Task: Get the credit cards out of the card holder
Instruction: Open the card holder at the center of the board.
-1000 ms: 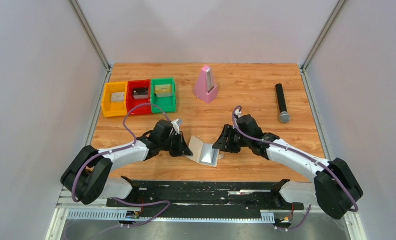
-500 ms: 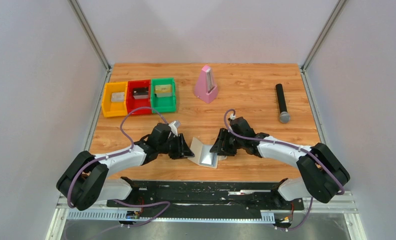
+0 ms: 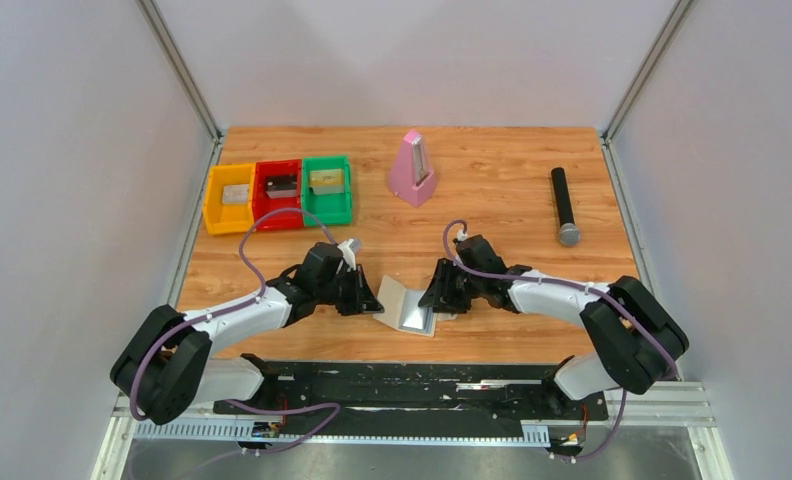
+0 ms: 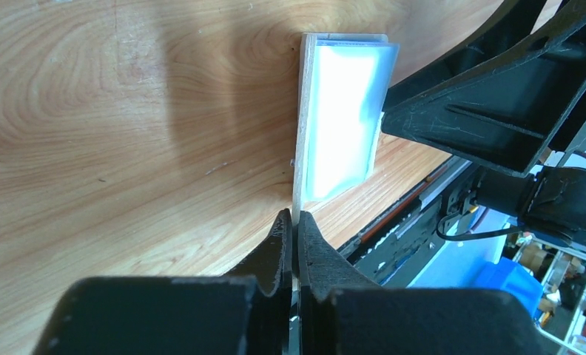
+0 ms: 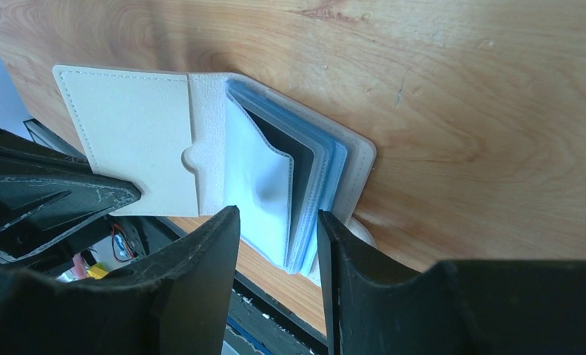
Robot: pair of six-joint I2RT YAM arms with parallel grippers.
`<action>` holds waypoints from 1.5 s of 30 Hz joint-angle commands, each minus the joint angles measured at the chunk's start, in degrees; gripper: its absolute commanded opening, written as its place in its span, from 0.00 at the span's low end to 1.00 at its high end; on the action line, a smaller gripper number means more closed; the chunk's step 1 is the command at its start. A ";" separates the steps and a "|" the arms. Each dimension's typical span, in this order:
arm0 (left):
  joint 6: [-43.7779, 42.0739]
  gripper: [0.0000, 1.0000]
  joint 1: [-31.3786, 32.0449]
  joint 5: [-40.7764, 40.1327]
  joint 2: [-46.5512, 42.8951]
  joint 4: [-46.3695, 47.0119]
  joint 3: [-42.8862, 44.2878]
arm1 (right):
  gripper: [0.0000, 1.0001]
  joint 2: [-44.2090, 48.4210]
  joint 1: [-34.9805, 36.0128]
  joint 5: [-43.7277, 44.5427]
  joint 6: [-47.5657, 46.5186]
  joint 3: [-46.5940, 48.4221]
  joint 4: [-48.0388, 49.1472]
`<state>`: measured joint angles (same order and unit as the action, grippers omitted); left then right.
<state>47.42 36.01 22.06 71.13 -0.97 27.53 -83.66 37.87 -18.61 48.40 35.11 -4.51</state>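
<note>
The card holder [image 3: 408, 305] lies open near the table's front edge, cream outside with pale blue sleeves. My left gripper [image 3: 370, 300] is shut on the edge of its cream flap [image 4: 300, 133], with both jaws pressed on the flap in the left wrist view [image 4: 295, 222]. My right gripper [image 3: 434, 298] is open at the holder's right side. In the right wrist view [image 5: 275, 222] its fingers straddle the fanned blue sleeves [image 5: 260, 185] without closing. A dark grey card edge [image 5: 294, 159] shows between the sleeves. The yellow-gold card is hidden.
Yellow [image 3: 230, 197], red [image 3: 277, 190] and green [image 3: 328, 188] bins stand at the back left, each with a small item inside. A pink metronome [image 3: 412, 170] stands at the back centre. A black microphone [image 3: 564, 205] lies at the right.
My right gripper has moved down onto the holder's sleeve side, its arm folding in. My left gripper has kept its hold on the flap and has barely shifted.
</note>
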 commanded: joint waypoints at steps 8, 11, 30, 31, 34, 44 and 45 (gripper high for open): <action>1.32 0.00 0.23 2.13 0.12 6.25 -1.06 | 0.42 -0.36 0.69 -2.67 1.09 2.64 3.99; 1.73 0.00 0.20 2.55 0.51 7.03 -1.27 | 0.42 -0.83 0.71 -2.83 1.10 3.08 3.99; 5.48 0.19 0.20 3.88 -0.88 12.11 -4.54 | 0.38 -2.75 2.21 -10.28 3.91 3.20 14.37; 5.73 0.21 0.20 3.69 -1.58 11.84 -4.69 | 0.36 -3.27 2.43 -10.61 4.20 3.21 14.97; 5.98 0.31 0.20 3.44 -2.99 11.70 -5.14 | 0.34 -4.32 2.90 -11.53 5.29 3.20 17.03; 6.15 0.49 0.18 1.78 -9.70 10.38 -8.83 | 0.31 -7.20 3.20 -11.90 6.92 6.33 18.04; 6.17 0.50 0.20 1.59 -9.92 10.20 -8.86 | 0.31 -7.62 3.17 -12.15 7.21 6.43 18.44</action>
<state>53.10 36.01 24.93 63.35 8.75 19.27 -89.97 40.80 -29.58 54.19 38.89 10.13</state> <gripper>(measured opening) 0.480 0.316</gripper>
